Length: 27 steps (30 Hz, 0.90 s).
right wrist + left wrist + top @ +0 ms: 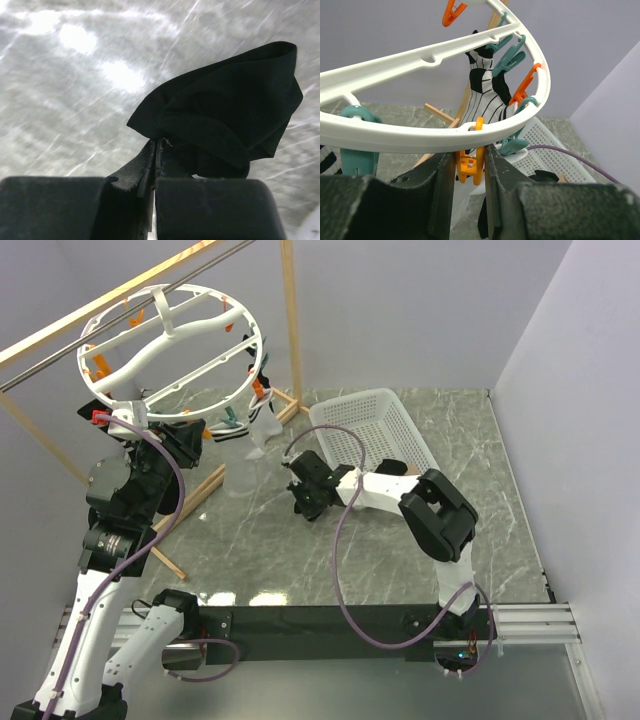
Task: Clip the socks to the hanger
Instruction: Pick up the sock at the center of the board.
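Observation:
The white ring hanger (88,380) hangs from a rod at the back left, with orange and teal clips round its rim (420,137). My left gripper (470,162) is raised to the rim's near edge and shut on an orange clip (469,170). A black-and-white striped sock (487,92) hangs from a clip on the right side of the ring. Near the middle of the table my right gripper (303,502) is shut on a plain black sock (225,115). The sock bunches past the fingertips (150,150), just above the marble top.
A white mesh basket (375,430) stands at the back, right of centre, just behind the right gripper. A wooden frame (290,320) and a metal rod (100,335) carry the hanger. A purple cable (340,540) loops along the right arm.

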Each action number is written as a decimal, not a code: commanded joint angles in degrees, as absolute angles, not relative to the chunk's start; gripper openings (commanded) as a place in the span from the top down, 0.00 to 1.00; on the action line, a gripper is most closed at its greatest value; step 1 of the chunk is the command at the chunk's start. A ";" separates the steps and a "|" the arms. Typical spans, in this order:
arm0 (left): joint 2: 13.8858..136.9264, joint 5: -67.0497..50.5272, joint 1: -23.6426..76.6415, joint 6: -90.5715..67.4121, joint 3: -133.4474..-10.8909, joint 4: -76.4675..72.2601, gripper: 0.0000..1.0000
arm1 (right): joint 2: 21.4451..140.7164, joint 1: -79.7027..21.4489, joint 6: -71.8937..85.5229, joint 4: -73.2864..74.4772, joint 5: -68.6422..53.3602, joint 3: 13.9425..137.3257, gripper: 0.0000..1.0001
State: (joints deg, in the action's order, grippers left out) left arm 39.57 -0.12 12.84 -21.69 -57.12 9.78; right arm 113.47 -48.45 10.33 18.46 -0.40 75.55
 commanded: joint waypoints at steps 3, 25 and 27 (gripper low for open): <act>39.02 -0.18 13.10 -20.92 -59.06 9.05 0.87 | 105.30 -46.32 16.08 18.63 -11.84 74.44 1.00; 49.04 4.12 16.25 -36.03 -66.09 10.81 0.89 | 87.90 -45.96 38.93 18.81 -26.28 78.83 1.00; 49.57 5.18 17.40 -36.65 -66.79 10.98 0.89 | 87.37 -46.75 41.29 19.42 -23.84 80.76 1.00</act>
